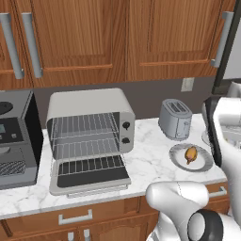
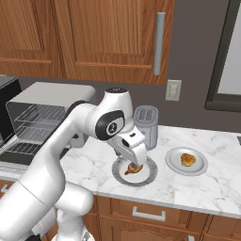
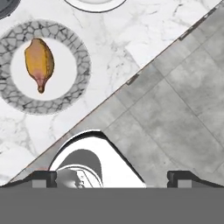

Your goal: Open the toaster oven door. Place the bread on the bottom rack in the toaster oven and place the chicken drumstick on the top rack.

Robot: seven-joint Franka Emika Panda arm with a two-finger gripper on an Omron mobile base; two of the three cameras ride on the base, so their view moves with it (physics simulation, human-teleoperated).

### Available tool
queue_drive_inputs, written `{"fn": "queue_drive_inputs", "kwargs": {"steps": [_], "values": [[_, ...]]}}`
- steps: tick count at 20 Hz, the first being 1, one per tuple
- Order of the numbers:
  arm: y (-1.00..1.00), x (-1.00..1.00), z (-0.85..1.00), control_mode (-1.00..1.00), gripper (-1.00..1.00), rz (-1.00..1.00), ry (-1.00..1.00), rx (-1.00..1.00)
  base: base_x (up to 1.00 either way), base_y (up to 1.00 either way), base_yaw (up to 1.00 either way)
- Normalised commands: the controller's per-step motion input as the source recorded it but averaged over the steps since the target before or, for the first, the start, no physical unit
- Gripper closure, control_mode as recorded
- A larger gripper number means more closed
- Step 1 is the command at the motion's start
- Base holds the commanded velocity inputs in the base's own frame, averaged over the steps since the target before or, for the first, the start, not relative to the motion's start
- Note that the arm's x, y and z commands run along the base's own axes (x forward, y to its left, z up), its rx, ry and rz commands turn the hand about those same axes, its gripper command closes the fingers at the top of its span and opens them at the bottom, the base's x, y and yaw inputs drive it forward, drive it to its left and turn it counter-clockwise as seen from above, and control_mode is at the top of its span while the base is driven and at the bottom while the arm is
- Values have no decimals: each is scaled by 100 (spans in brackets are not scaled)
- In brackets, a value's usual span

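silver toaster [image 1: 175,119] right of toaster oven [image 1: 89,136], behind chicken drumstick [image 1: 190,154]

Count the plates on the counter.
2: one plate holding the drumstick, in front of the toaster; another to its right, holding the bread.

My arm [image 2: 70,155] was glossy white with rounded shells, dark grey joint bands and a round dark cap.
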Motion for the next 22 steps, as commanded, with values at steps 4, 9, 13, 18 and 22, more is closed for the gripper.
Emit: {"fn": "queue_drive_inputs", "kwargs": {"steps": [4,9,13,18,22], "values": [[-5,10,-2,-100,-100,-17,19,-1,0,0,0],[-10,8,0,-100,-100,-19,18,0,0,0,0],[-7,0,0,-100,-100,-17,20,0,0,0,0],[-18,4,-1,-100,-100,-6,17,1,0,0,0],[-23,3,-4,-100,-100,5,-2,5,0,0,0]]}}
